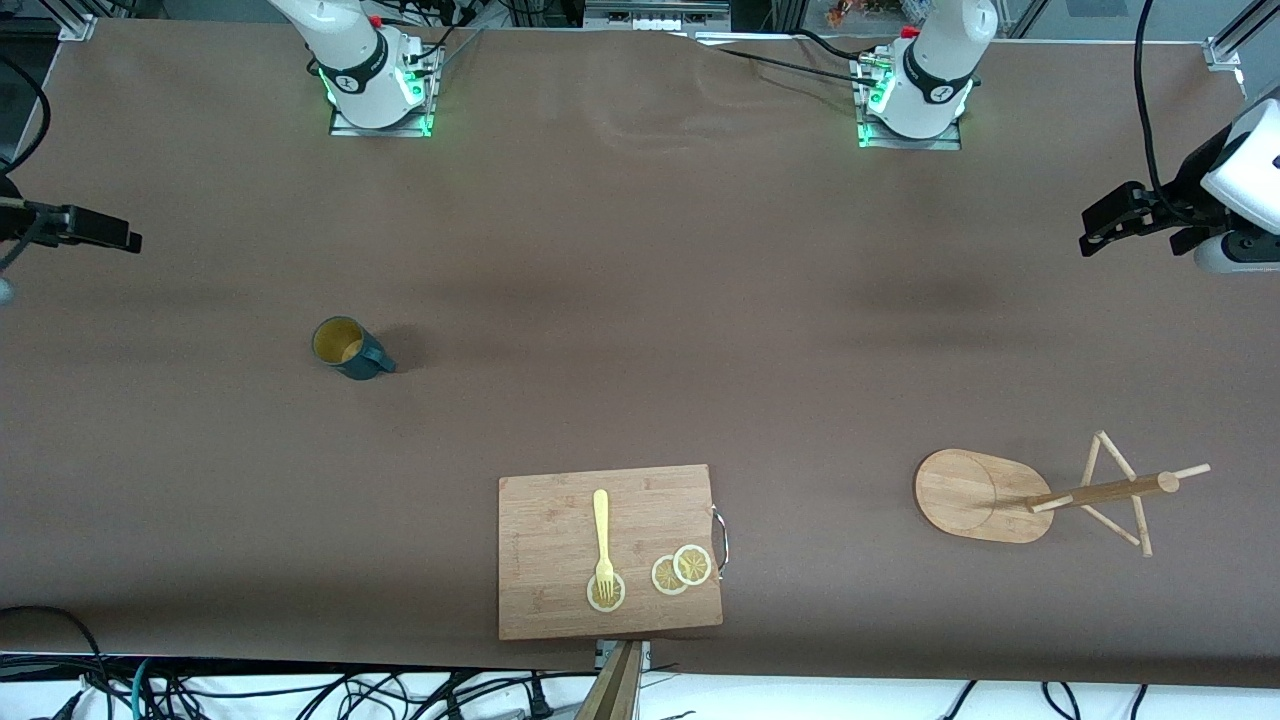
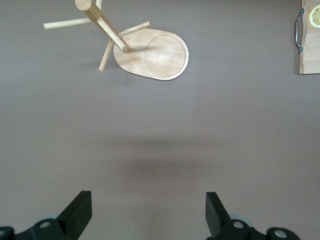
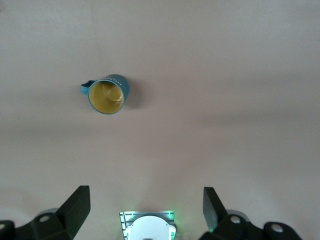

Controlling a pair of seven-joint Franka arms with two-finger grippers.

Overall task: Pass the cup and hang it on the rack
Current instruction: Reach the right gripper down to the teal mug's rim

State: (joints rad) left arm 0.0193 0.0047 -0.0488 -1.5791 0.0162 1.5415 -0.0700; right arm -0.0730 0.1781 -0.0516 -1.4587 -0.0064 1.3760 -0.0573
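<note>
The dark teal cup [image 1: 345, 347] stands upright on the brown table toward the right arm's end, its yellow-tan inside showing; it also shows in the right wrist view [image 3: 107, 95]. The bamboo rack [image 1: 975, 495] stands on its oval base toward the left arm's end, nearer the front camera, and also shows in the left wrist view [image 2: 160, 55]. My right gripper [image 1: 128, 240] hangs high over the table's right-arm end, open and empty [image 3: 146, 195]. My left gripper [image 1: 1092, 232] hangs high over the left-arm end, open and empty [image 2: 148, 200].
A rectangular wooden cutting board [image 1: 560, 520] lies at the table's front edge in the middle, with a yellow fork [image 1: 602, 530] and lemon slices [image 1: 682, 570] on it. Its handle end shows in the left wrist view [image 2: 310, 50]. The arm bases stand along the table's robot edge.
</note>
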